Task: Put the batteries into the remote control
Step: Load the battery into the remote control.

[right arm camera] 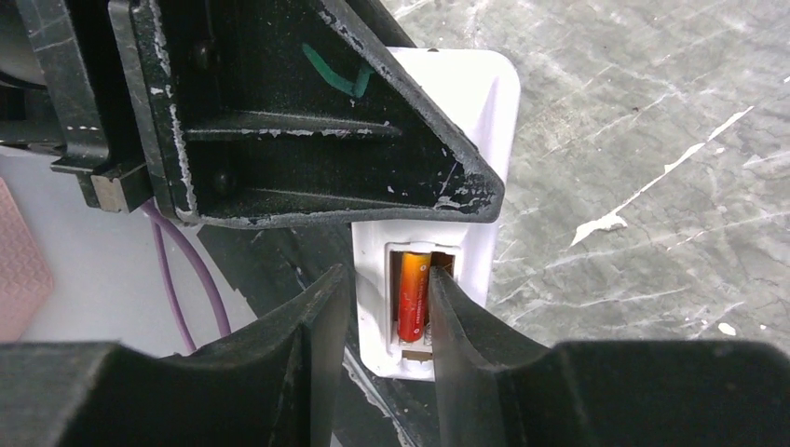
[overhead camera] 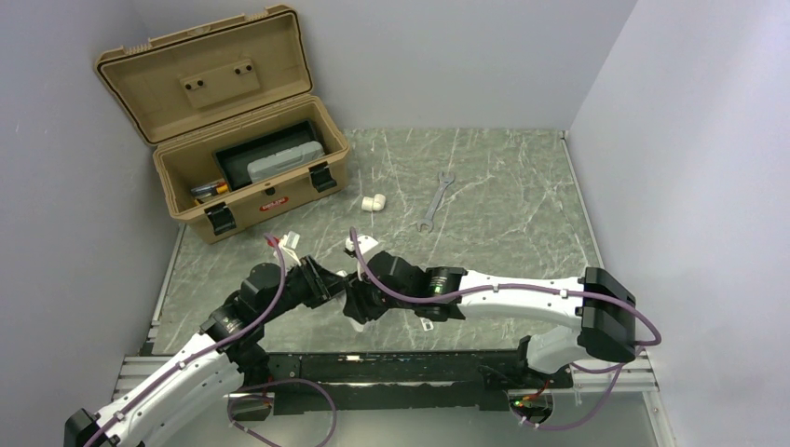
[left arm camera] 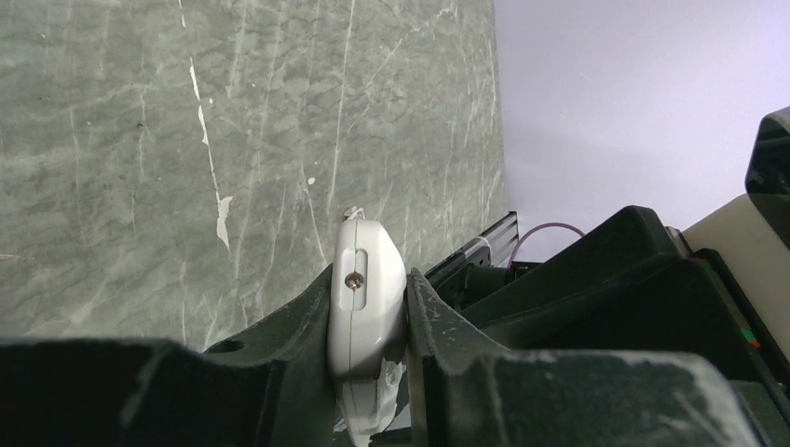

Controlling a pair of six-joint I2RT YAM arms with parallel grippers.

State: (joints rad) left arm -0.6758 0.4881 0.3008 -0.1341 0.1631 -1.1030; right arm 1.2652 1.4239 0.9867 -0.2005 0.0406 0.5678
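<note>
Right wrist view: your right hand [right arm camera: 387,279] hangs over the remote [right arm camera: 484,112], fingers parted astride a battery [right arm camera: 413,298] lying in its open recess. Your left hand [left arm camera: 370,279] clamps the remote between both fingers, over the bench [left arm camera: 140,140]. Toolbox [overhead camera: 247,207], pipe elbow [overhead camera: 374,201] and wrench [overhead camera: 434,200] lie well apart, farther out.

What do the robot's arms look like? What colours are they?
The left arm and right arm have smooth white shells with chunky black joints. A thin purple cable loops along each one. They end in two black wedge-shaped fingers, scuffed pale at the edges. One finger on the left arm has a green mark.
</note>
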